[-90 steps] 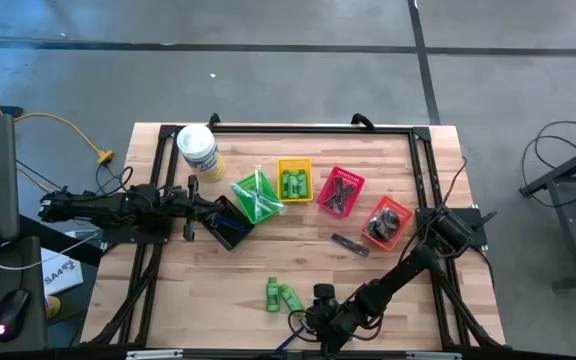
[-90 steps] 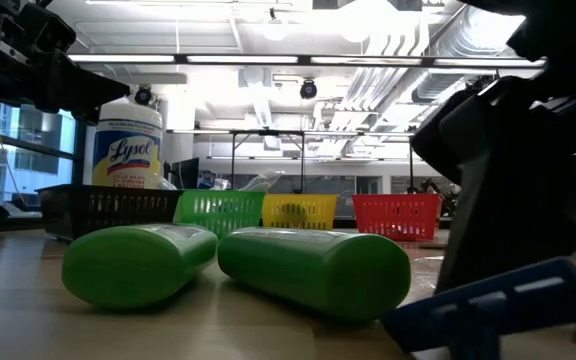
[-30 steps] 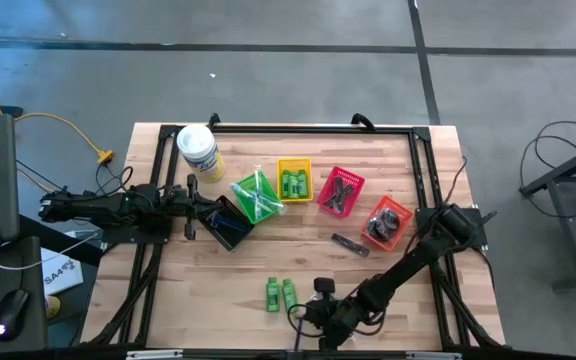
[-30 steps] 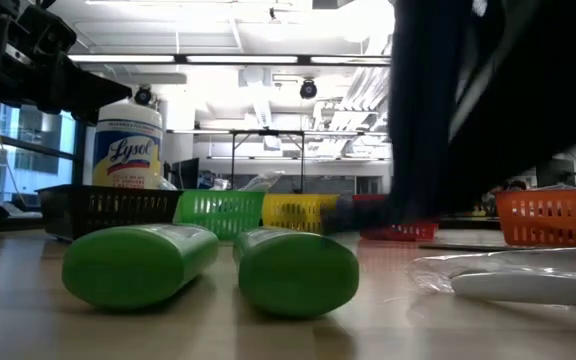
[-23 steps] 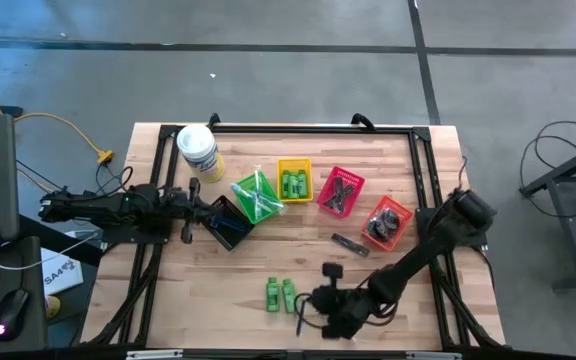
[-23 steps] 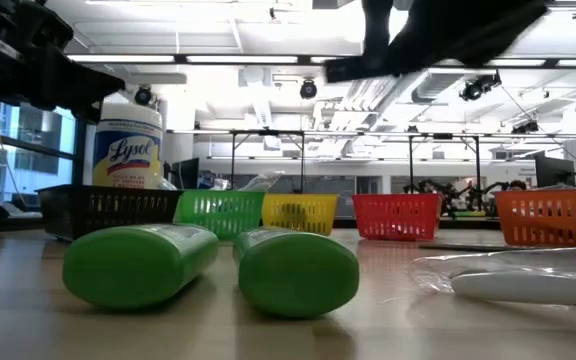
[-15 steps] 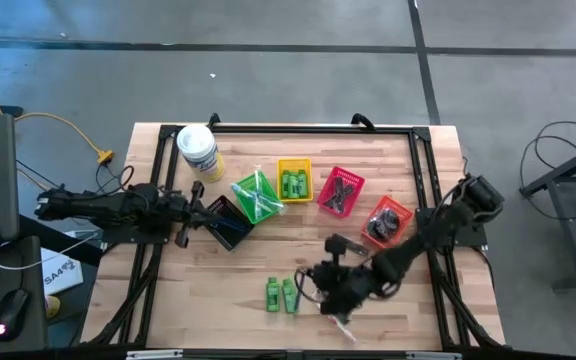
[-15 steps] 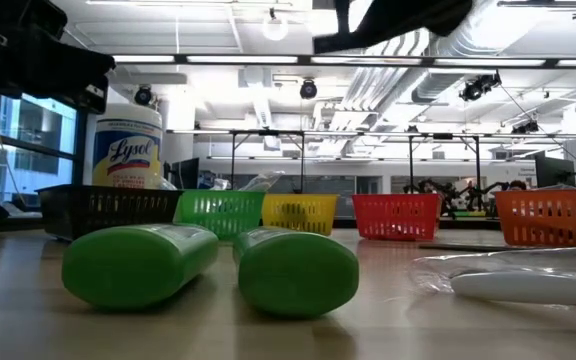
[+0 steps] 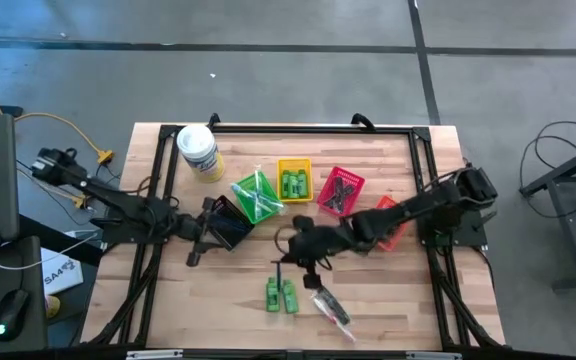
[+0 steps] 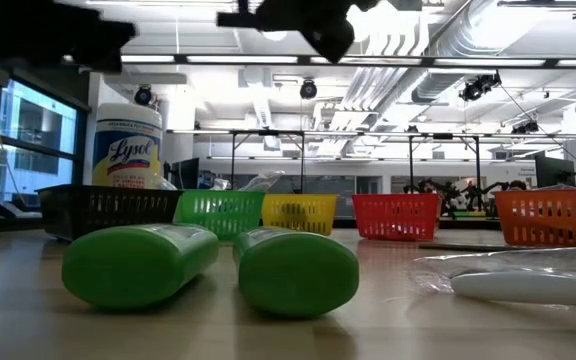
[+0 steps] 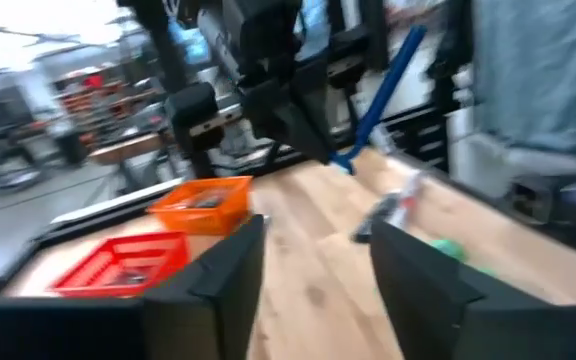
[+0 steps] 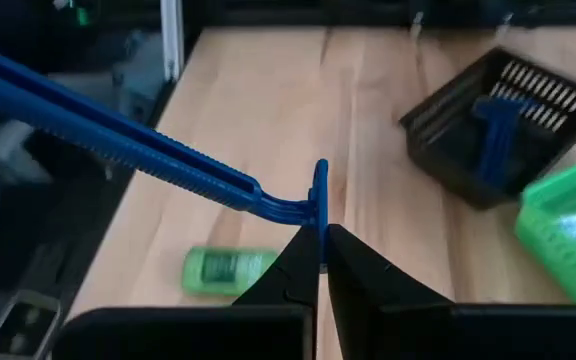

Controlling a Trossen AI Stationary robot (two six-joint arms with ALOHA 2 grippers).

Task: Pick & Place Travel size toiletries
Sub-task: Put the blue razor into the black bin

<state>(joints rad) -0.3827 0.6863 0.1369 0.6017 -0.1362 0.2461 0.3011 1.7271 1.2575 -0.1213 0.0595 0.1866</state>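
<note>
Above mid-table, blue-handled razor [image 12: 168, 160] pinched by its head in right gripper [image 12: 320, 250], handle jutting sideways.

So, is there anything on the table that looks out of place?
Yes. Two green mini bottles and a clear wrapped item lie loose on the bare wood near the table's front edge, outside every basket. The black basket sits skewed against the row. The right gripper holds a blue razor by its head.
</note>
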